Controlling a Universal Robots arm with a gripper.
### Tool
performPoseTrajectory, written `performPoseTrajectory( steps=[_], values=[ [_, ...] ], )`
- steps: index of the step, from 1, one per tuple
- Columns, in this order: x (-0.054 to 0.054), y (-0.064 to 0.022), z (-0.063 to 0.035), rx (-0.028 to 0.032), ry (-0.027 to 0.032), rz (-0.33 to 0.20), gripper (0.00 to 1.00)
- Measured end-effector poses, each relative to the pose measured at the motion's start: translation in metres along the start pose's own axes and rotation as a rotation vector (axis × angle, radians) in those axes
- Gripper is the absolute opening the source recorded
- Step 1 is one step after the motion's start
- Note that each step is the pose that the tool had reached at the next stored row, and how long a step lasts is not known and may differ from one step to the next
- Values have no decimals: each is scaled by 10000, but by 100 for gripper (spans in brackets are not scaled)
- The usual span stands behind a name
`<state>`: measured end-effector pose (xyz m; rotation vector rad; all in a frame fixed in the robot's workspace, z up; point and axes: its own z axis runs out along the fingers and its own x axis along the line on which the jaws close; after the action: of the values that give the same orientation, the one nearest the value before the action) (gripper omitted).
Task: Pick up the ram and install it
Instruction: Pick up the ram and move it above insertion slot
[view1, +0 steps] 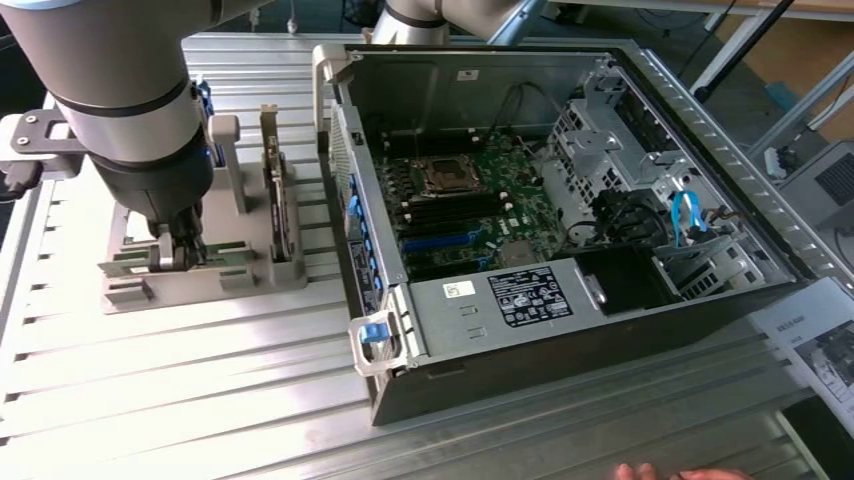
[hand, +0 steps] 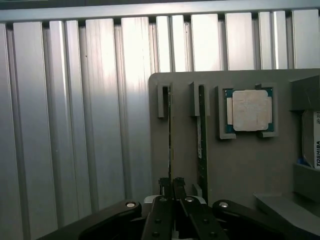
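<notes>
The ram (hand: 170, 135) is a thin green board seen almost edge-on, a narrow dark line standing on its long edge in a slot of a matte grey moulded holder (hand: 240, 170). At its near end the gripper (hand: 172, 184) has its two black fingertips (hand: 165, 184) pressed close together with the board's edge between them, so the jaws look clamped on the ram.

Just beside it, in the neighbouring slot, stands a second memory stick (hand: 202, 145), green with a pale label strip. Further along the holder a square processor (hand: 248, 110) with a dull silver lid lies flat in a framed recess, and a hard drive (hand: 312, 145) with a white label sits at the holder's edge. The second stick and the slot's raised grey walls crowd the fingers on either side.

In the exterior view a dark expansion card (view1: 276, 215) stands upright between the gripper (view1: 180, 255) and the open steel computer case (view1: 454, 320), whose green motherboard (view1: 467, 200) lies exposed. Everything rests on a ribbed aluminium table (view1: 200, 380); a person's fingertips (view1: 650, 471) touch its near edge.

The ram's long axis runs parallel to the second stick and to the table's ribs, pointing away from the gripper
</notes>
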<state>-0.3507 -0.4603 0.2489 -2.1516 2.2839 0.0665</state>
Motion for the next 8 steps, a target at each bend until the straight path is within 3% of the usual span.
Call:
performPoseTrajectory(
  steps=[8],
  values=[
    [-6,-12,-149,0,-2,0,12]
  ],
)
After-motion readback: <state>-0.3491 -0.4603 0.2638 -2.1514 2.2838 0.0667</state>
